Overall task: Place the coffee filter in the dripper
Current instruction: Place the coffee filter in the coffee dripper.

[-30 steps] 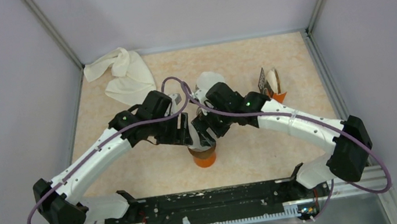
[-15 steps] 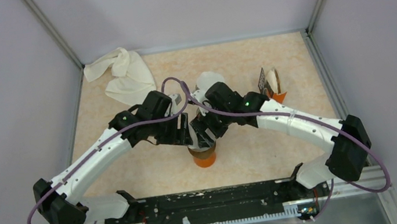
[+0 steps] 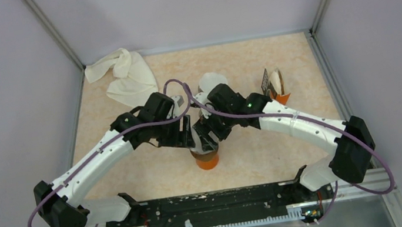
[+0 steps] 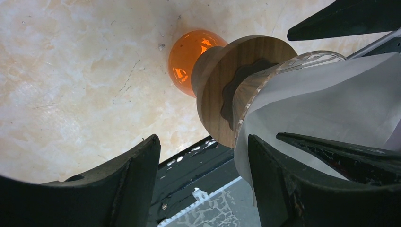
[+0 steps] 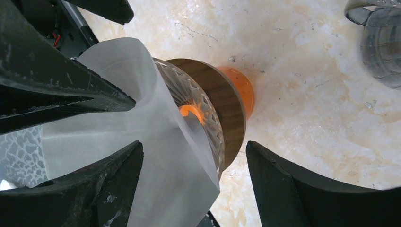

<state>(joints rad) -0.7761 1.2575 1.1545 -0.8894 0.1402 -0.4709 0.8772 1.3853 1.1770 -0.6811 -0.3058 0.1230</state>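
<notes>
The glass dripper [image 5: 194,109] with a wooden collar [image 4: 222,90] stands on an orange base [image 3: 207,160] at the table's middle. A white paper coffee filter [image 5: 142,137] sits in the dripper's mouth, opened and sticking out above the rim; it also shows in the left wrist view [image 4: 331,104]. My left gripper [image 3: 188,136] and right gripper [image 3: 209,136] meet over the dripper, both open. In the left wrist view the left gripper [image 4: 202,142] has one finger against the filter's edge. In the right wrist view the right gripper [image 5: 194,146] straddles the filter and dripper rim.
A crumpled white cloth [image 3: 125,73] lies at the back left. Another white paper piece [image 3: 213,80] lies behind the arms. A glass vessel [image 5: 378,42] stands behind the dripper, and small dark and orange items [image 3: 275,86] stand at the right. The black arm base rail [image 3: 217,203] runs along the near edge.
The right gripper has barely moved over the dripper. The left arm and the dripper have not visibly moved.
</notes>
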